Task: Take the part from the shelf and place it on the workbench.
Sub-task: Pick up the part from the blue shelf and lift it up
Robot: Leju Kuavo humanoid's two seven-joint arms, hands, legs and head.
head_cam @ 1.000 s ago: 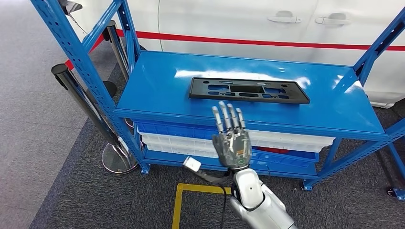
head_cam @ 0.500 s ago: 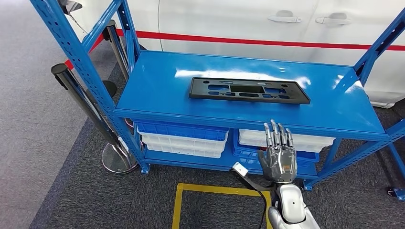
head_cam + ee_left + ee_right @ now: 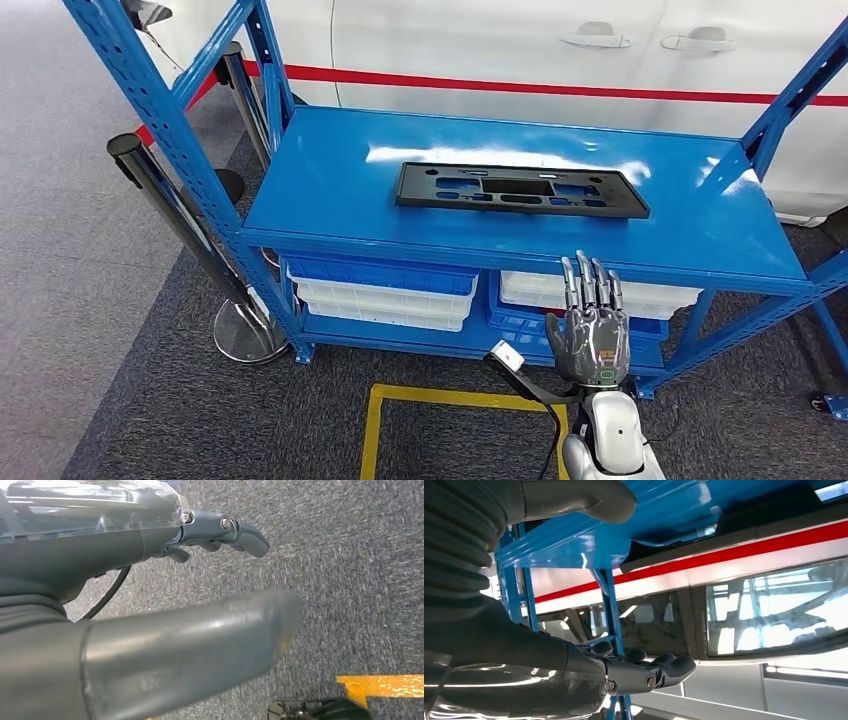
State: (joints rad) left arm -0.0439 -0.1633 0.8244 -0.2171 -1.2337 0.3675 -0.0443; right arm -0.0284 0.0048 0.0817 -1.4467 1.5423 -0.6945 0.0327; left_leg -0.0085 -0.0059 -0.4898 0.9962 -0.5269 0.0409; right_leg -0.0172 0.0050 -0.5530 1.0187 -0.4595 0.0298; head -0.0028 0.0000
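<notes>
Part (image 3: 521, 190): black flat plate, long rectangle w/ cutouts and slots, looks like molded plastic, matte. Lies flat on the top deck of the shelf, roughly mid, long side facing the robot. Nothing touching it.
Shelf (image 3: 330, 200): blue painted steel rack, glossy top w/ glare, perforated uprights. Part's near the front half, prob so it can be reached w/o leaning far (my guess).
Right hand (image 3: 592, 325): raised in front of the shelf's front edge, above deck level, back of hand to the head cam, fingers (image 3: 590, 282) straight, pointing up and close side by side. Holding nothing, released. Sits off toward the part's right end, well short of it. Wrist view (image 3: 644, 672) looks across the top of the blue deck, so it's def higher than the part.
Left hand (image 3: 220, 530): hanging over grey carpet, fingers a bit curled but loose, nothing in it, so relaxed/open imo.
Bins (image 3: 385, 290): white and blue plastic trays on the lower level, not part of the job.
Floor: grey carpet, yellow tape box (image 3: 372, 430) marking where the robot stands.
Behind: white car (image 3: 560, 50) w/ red stripe.
Stage: pickup not done yet; hand needs to go fwd over the edge first.
</notes>
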